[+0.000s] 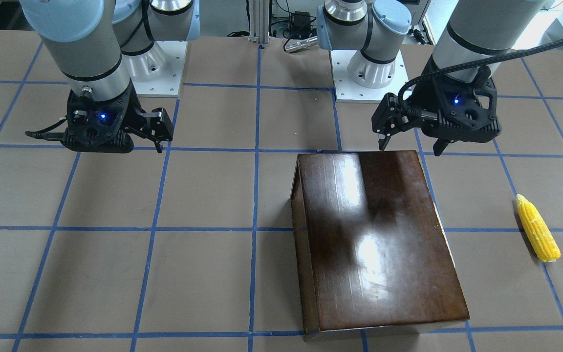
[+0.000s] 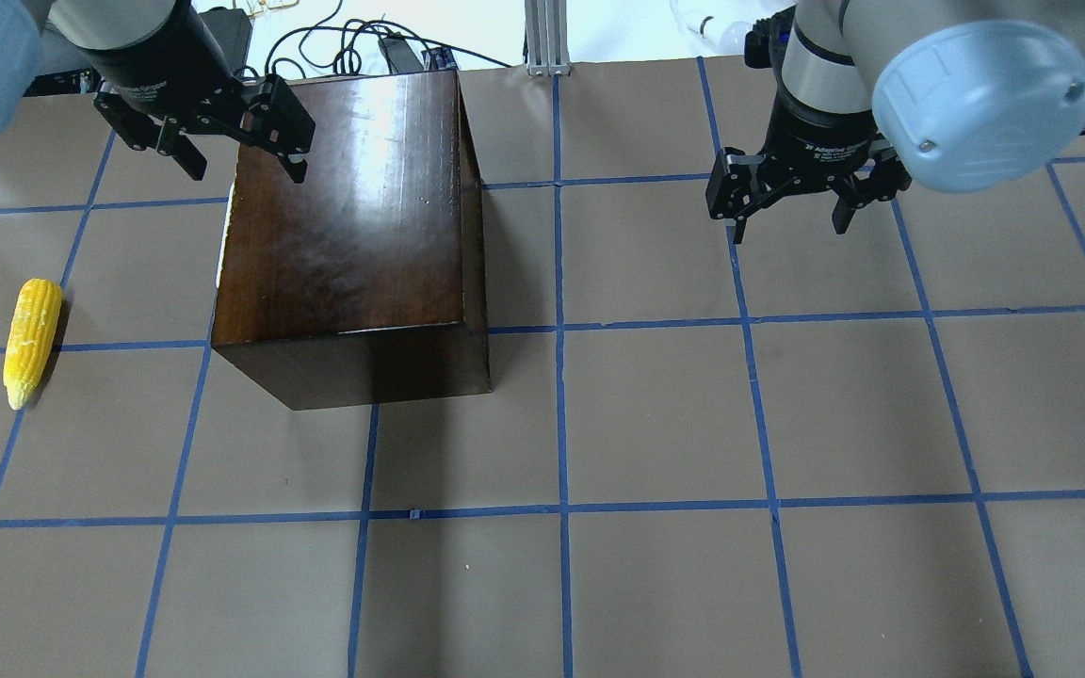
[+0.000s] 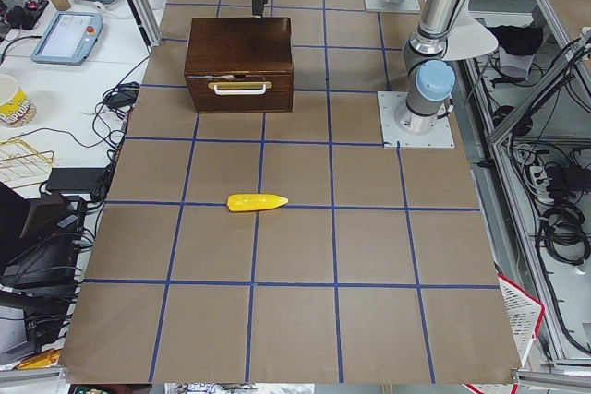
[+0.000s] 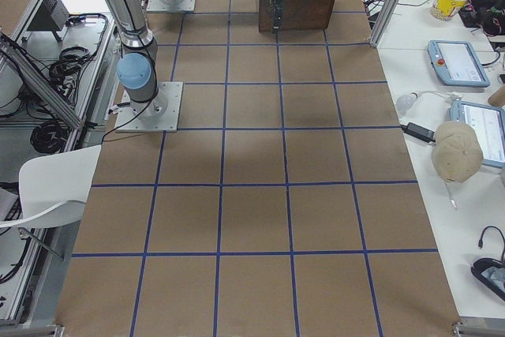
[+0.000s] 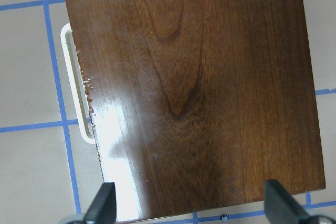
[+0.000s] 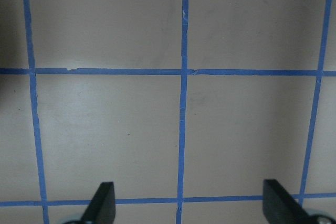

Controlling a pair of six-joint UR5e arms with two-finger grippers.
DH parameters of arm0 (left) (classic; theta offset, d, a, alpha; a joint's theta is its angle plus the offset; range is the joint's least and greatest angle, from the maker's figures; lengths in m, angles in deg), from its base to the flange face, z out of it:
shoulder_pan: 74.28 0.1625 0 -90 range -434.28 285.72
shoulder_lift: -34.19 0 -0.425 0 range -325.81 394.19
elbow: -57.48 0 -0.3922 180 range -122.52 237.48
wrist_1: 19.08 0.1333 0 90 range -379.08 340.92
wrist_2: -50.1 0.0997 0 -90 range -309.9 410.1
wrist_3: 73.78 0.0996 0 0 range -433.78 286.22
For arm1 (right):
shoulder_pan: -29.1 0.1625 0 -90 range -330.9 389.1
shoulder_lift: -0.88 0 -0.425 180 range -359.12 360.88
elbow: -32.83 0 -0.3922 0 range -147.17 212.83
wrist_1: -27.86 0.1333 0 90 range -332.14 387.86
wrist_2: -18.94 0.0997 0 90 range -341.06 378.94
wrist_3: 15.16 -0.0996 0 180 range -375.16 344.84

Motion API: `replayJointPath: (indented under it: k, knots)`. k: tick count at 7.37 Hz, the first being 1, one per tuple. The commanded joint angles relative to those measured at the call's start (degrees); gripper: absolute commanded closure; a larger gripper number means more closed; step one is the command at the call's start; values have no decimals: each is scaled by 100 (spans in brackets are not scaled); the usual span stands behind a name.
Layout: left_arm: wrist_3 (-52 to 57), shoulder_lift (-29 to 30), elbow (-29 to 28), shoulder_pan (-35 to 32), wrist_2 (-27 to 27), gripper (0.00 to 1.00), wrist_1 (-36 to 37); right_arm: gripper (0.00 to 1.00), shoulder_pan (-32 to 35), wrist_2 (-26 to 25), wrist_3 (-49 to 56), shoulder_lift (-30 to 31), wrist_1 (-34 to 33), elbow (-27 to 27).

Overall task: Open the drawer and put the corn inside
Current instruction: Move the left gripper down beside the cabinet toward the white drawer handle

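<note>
- Dark-brown gloss marks the box (image 1: 379,239) in the front-facing view. It stands by the operators' edge of the worktop (image 1: 115,269). The corn (image 1: 538,234) lies on its side, well apart from the box, toward the worktop's left end. The left tool (image 1: 412,145) hangs spread above the box, and the right tool (image 1: 157,129) hangs over bare worktop, far from both.
- Overhead: both tools have their jaws wide and hold nothing. The corn's pointed tip faces the robot's edge.
- Left side view: the drawer (image 3: 240,103) is shut, and its front faces the worktop's left end. A pale bar handle (image 3: 240,88) runs across it, and this looks like the only place to grip. The box seems unfastened, so a pull may drag it along, and bracing it could help.
- Right side view: the box shows small at the operators' edge, and the corn is hidden.
- Left wrist: the fingers (image 5: 102,203) stand wide apart over the box lid, with the handle jutting past the chipped edge.
- Right wrist: the fingers (image 6: 102,203) are spread with only taped worktop below.
- The corn looks light, stiff and bumpy. It is round, so it is likely to roll or squirt out of a grip. Pinching across its thick middle seems safest.
</note>
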State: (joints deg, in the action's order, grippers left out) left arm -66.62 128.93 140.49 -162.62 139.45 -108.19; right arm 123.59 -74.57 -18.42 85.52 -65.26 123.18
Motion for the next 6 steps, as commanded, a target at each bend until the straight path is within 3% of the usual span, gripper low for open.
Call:
replayJointPath:
  k: [1, 6]
  knots:
    - [-396, -17, 57, -8, 4, 0, 16, 0, 0, 0, 0, 0, 4, 0]
    - [-470, -18, -30, 18, 100, 0, -210, 0, 0, 0, 0, 0, 4, 0]
